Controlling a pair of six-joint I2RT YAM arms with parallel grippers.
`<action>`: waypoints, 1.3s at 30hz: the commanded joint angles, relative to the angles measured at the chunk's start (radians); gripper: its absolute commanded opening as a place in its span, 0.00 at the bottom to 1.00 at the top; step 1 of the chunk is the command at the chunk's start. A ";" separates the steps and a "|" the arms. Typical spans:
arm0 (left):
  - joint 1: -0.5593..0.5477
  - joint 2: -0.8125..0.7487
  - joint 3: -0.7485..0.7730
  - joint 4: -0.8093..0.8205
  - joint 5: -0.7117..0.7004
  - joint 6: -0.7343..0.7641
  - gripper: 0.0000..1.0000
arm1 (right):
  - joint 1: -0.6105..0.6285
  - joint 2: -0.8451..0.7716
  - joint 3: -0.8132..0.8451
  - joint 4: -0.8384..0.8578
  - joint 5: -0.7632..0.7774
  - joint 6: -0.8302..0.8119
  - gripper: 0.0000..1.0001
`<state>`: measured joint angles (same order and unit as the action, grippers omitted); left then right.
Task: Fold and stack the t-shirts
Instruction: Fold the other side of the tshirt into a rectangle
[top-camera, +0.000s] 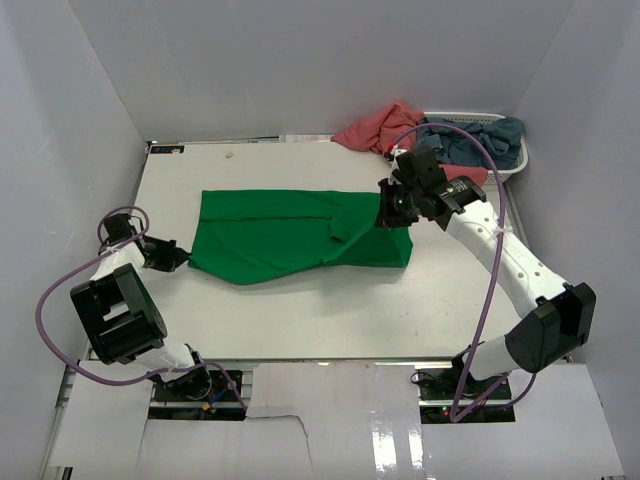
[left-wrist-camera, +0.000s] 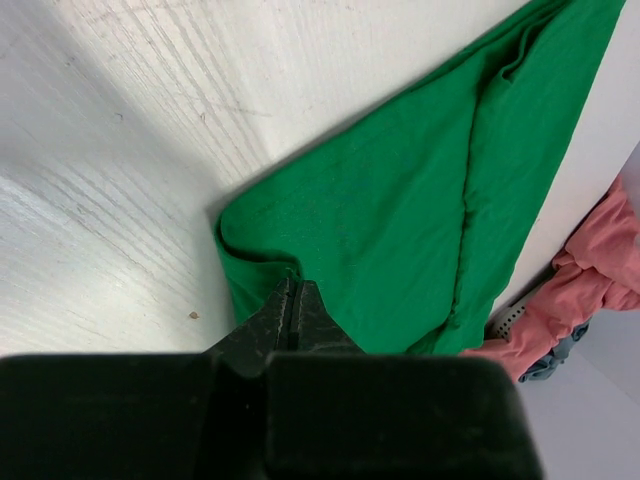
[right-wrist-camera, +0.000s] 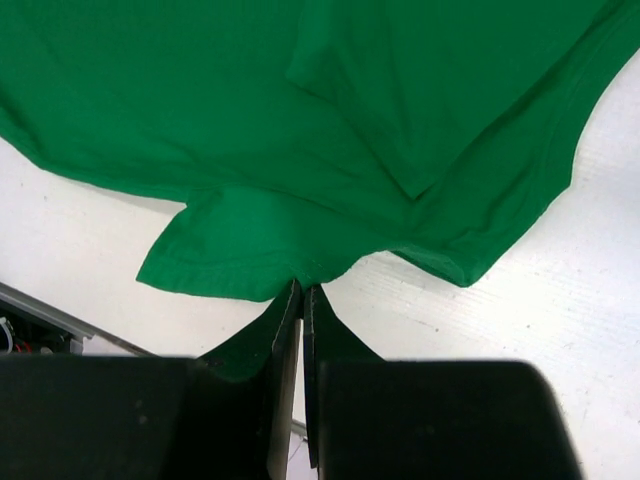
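A bright green t-shirt (top-camera: 290, 232) lies stretched left to right across the white table (top-camera: 300, 310), folded along its length. My left gripper (top-camera: 183, 257) is shut on its near left corner (left-wrist-camera: 262, 268); the jaws pinch the cloth edge in the left wrist view (left-wrist-camera: 294, 290). My right gripper (top-camera: 393, 212) is shut on the shirt's right end, its jaws closed on the hem (right-wrist-camera: 303, 285) beside a sleeve (right-wrist-camera: 215, 250). A salmon-pink t-shirt (top-camera: 375, 128) and a grey-blue t-shirt (top-camera: 480, 140) lie bunched at the back right.
A white slatted basket (top-camera: 505, 165) stands at the back right corner under the pink and grey-blue cloth. White walls close in the table at the back and both sides. Cables loop off both arms.
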<state>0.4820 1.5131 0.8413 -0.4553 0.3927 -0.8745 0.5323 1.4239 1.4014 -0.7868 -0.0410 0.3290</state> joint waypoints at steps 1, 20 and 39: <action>0.000 -0.019 0.031 0.009 -0.025 -0.017 0.00 | -0.025 0.029 0.076 -0.008 -0.029 -0.051 0.08; 0.015 0.012 0.136 -0.051 -0.064 -0.020 0.00 | -0.068 0.136 0.148 -0.003 -0.071 -0.100 0.08; 0.015 0.068 0.205 -0.043 -0.077 -0.035 0.00 | -0.092 0.259 0.277 -0.014 -0.085 -0.127 0.08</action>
<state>0.4896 1.5841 0.9905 -0.5095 0.3283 -0.8993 0.4469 1.6718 1.6264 -0.8097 -0.1158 0.2241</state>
